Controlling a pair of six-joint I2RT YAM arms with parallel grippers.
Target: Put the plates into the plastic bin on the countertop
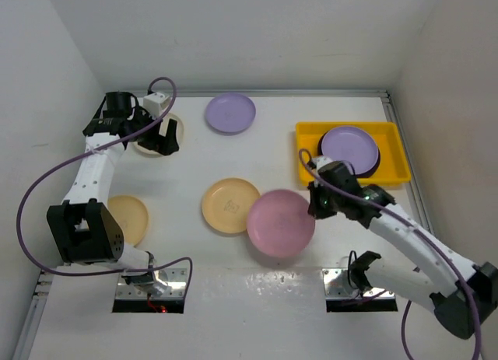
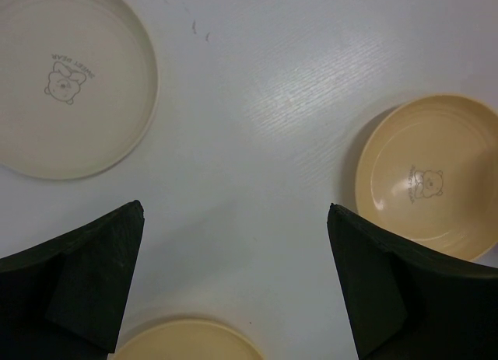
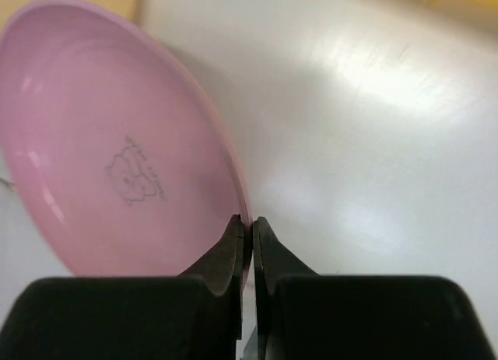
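The round pink plastic plate [image 1: 280, 222] is held in the air near the middle of the flat white countertop [image 1: 194, 166], well short of the shallow yellow plastic bin [image 1: 393, 154]. My right gripper [image 1: 315, 203] has its fingers pinched onto the plate's right rim. The right wrist view shows the jaws nearly meeting with only the thin edge between them. There the plate looks tilted, the gripped edge raised.

From above, the pink plate's left edge overlaps a pale orange round plate [image 1: 230, 206] lying flat beside it. The bin stands at the far right with a lilac plate [image 1: 350, 146] inside it, resting on a dark-rimmed plate [image 1: 375, 167]. Between the pink plate and the bin I see only bare counter and my own right arm.

A second lilac plate [image 1: 230, 113] lies at the far edge. Another pale orange plate [image 1: 128, 218] lies near the left arm. My left gripper [image 1: 165, 136] hangs over a cream plate [image 1: 148, 146] with its fingers spread wide, holding nothing.

Each plate I can see closely has a small bear drawing at its centre. On the cream one the arched lettering seems to read "SWEET BEAR".
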